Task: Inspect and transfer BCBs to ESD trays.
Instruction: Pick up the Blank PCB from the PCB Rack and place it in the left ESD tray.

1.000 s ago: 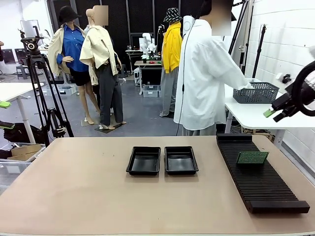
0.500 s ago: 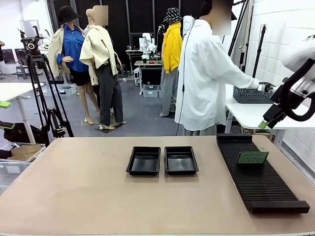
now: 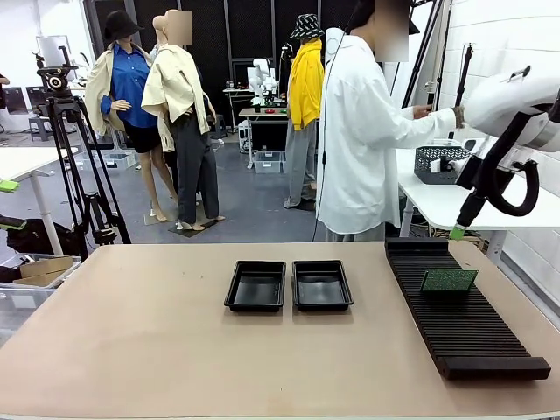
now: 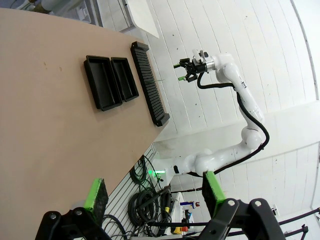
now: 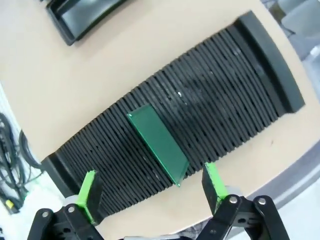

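One green BCB (image 3: 449, 281) stands on its edge in the slots of the long black rack (image 3: 464, 328), leaning a little, in the far half of the rack, at the right side of the table (image 3: 131, 332). In my right wrist view the BCB (image 5: 157, 142) lies just beyond my fingertips. My right pincer (image 3: 457, 233) hangs above the middle of the rack, spread, with nothing between the pads. Left of the rack, in the middle of the table, the two ESD trays (image 3: 255, 285) sit side by side. My left pincer (image 4: 154, 192) is also spread and holds nothing. At the far side a person (image 3: 359, 131) in white is turned to the right.
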`<action>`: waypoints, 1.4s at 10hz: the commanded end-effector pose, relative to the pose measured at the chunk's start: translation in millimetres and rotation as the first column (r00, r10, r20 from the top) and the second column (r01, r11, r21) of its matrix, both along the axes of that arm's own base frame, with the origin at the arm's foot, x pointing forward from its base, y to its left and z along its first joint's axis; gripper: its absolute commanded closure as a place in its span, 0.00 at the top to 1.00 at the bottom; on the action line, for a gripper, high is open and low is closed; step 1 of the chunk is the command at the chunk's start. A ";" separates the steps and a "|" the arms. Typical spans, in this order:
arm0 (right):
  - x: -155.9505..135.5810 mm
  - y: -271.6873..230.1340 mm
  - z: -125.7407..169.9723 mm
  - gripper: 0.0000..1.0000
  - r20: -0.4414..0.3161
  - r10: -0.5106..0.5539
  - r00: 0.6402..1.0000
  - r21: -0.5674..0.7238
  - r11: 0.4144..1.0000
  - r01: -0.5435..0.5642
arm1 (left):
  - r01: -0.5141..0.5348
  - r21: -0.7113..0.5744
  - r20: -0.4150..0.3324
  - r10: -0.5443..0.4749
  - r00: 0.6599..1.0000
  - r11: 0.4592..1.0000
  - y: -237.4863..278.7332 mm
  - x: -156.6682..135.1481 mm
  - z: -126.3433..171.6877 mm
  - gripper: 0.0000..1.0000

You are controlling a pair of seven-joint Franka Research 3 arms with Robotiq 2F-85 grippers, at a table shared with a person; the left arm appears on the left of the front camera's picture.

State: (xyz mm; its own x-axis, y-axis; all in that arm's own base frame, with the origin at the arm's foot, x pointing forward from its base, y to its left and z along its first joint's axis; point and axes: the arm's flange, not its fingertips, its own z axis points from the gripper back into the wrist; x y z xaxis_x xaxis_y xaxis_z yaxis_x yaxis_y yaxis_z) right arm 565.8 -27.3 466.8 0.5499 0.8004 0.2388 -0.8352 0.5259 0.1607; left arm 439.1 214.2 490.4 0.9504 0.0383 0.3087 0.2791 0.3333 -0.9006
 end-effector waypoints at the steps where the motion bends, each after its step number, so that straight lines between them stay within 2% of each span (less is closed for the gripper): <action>1: -14.1 8.3 -5.6 1.00 0.033 0.133 0.991 -0.052 0.990 -0.131 | -0.008 0.001 0.003 0.008 1.000 1.000 0.5 -2.1 1.3 1.00; 2: -20.4 16.1 -8.2 1.00 0.026 0.208 0.978 -0.078 0.976 -0.205 | -0.008 0.001 0.003 0.008 1.000 1.000 0.5 -2.1 1.3 1.00; 4: -27.6 26.3 -12.8 1.00 0.020 0.290 0.957 -0.145 0.948 -0.285 | -0.008 0.001 0.003 0.008 1.000 1.000 0.5 -2.1 1.3 1.00; 5: -30.4 29.2 -13.9 1.00 -0.012 0.326 0.945 -0.130 0.937 -0.325 | -0.008 0.001 0.003 0.008 1.000 1.000 0.5 -2.1 1.3 1.00; 8: -43.4 38.1 -14.9 1.00 0.013 0.419 0.908 -0.154 0.898 -0.412 | -0.008 0.001 0.003 0.008 1.000 1.000 0.5 -2.1 1.3 1.00; 11: -45.4 37.6 -9.9 1.00 0.052 0.411 0.910 -0.167 0.902 -0.398 | -0.008 0.001 0.003 0.008 1.000 1.000 0.5 -2.1 1.3 1.00; 14: -40.1 39.6 -3.9 1.00 0.025 0.406 0.914 -0.139 0.906 -0.399 | -0.008 0.001 0.003 0.008 1.000 1.000 0.5 -2.1 1.3 1.00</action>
